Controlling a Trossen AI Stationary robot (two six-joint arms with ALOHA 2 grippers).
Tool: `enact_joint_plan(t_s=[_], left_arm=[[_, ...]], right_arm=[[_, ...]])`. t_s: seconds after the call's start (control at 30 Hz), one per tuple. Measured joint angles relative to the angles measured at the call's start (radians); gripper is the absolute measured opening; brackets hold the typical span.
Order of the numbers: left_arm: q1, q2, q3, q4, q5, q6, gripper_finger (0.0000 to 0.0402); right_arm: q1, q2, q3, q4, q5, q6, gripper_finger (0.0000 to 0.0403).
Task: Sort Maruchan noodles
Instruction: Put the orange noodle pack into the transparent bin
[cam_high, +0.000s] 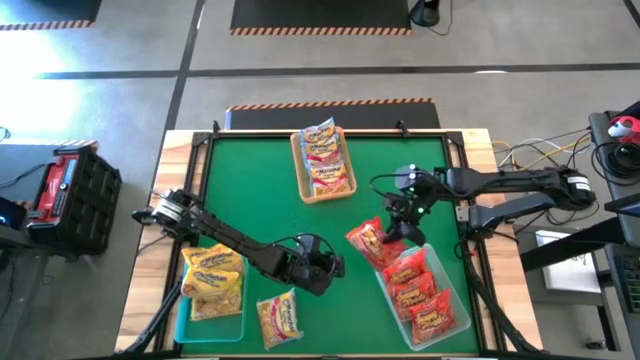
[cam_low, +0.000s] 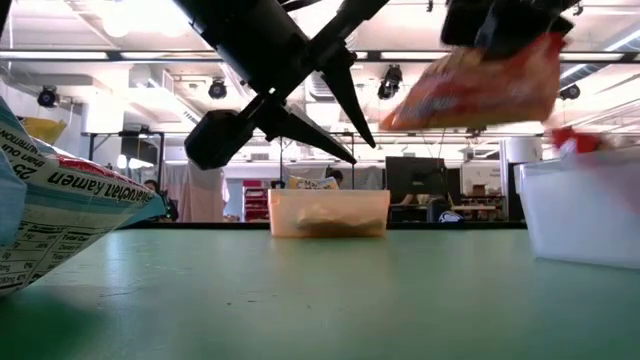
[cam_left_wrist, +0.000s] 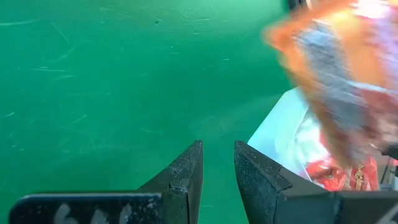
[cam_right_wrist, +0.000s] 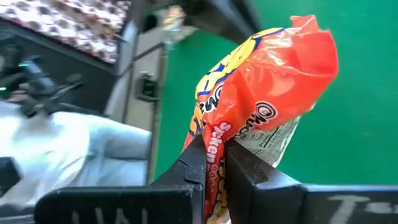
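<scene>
My right gripper (cam_high: 398, 232) is shut on a red Maruchan noodle packet (cam_high: 367, 240), which is in the air (cam_low: 475, 85) beside the far left corner of the clear tray (cam_high: 452, 322) holding red packets. My left gripper (cam_high: 325, 270) hovers over the green mat near the middle front. Its fingers (cam_left_wrist: 219, 158) are slightly open with nothing between them. Yellow packets lie in the teal tray (cam_high: 182, 318) at the front left. One yellow packet (cam_high: 280, 318) lies flat on the mat by the near edge. Silvery packets fill the tan tray (cam_high: 298, 165) at the far middle. My right gripper pinches the red packet near one end (cam_right_wrist: 214, 163) between its two fingers. The fingers come from the table's right, slanting down. The rest of the packet (cam_right_wrist: 261, 87) sticks out past the fingertips, crumpled at the hold. It is lifted clear of the mat and the tray.
A raised black metal frame (cam_high: 180, 150) borders the green mat. Bare mat lies between the three trays. The near packet (cam_low: 60, 210) fills the low view's left edge. Cables and equipment (cam_high: 615, 140) sit off the table's right side.
</scene>
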Motion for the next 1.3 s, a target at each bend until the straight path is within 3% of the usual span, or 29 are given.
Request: enact_joint_plan(t_s=[0.3, 0.43, 0.83, 1.03, 1.3], left_arm=[[-0.039, 0.000, 0.000, -0.003, 0.000, 0.003, 0.0074], [-0.064, 0.000, 0.001, -0.017, 0.000, 0.004, 0.0074], [-0.119, 0.000, 0.001, -0.028, -0.031, -0.038, 0.0074], [-0.139, 0.000, 0.001, -0.018, -0.136, -0.095, 0.0074], [-0.140, 0.000, 0.001, 0.021, -0.200, -0.178, 0.0074]], right_arm=[[0.078, -0.109, 0.001, -0.001, 0.036, 0.096, 0.0022], [0.130, -0.144, 0.001, -0.001, -0.042, 0.135, 0.0022], [0.489, -0.132, 0.001, -0.040, -0.064, 0.329, 0.0022], [0.611, -0.121, 0.001, -0.123, 0.005, 0.275, 0.0022], [0.722, -0.081, 0.000, -0.208, 0.045, 0.107, 0.0022]])
